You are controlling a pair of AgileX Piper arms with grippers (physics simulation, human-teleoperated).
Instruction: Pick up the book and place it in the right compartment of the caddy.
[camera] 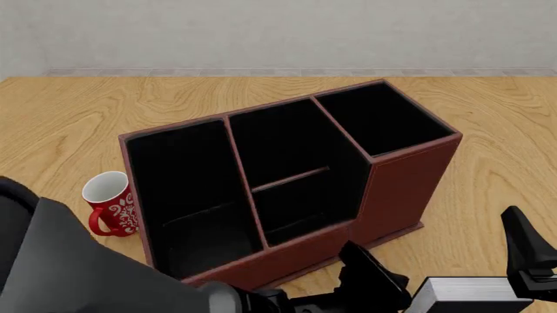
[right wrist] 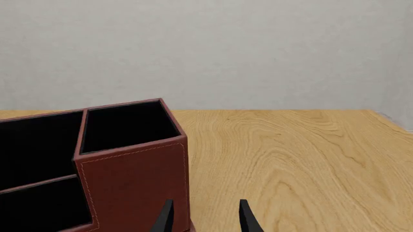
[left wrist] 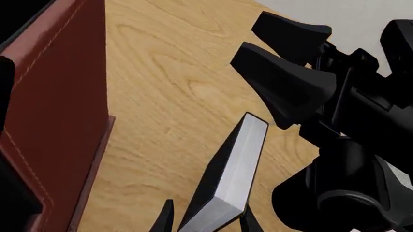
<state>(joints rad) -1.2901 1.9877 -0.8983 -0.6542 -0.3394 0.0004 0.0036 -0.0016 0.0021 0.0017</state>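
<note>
The book (left wrist: 242,164) is black with white page edges. It stands tilted over the table between the fingertips of my left gripper (left wrist: 208,221), which is open around it. In the front view the book (camera: 474,293) shows at the near right edge, just in front of the caddy (camera: 400,189). The right compartment (camera: 383,117) is the tall, deep end section, and it holds nothing. My right gripper (right wrist: 205,220) is open with nothing between its fingers. It hovers close beside the book and faces the caddy's right compartment (right wrist: 125,125).
A red patterned mug (camera: 111,203) stands to the left of the caddy. The caddy's reddish wall (left wrist: 58,106) is close beside the left gripper. The right arm (left wrist: 348,121) crosses the left wrist view next to the book. Bare wooden table (camera: 505,130) lies right of the caddy.
</note>
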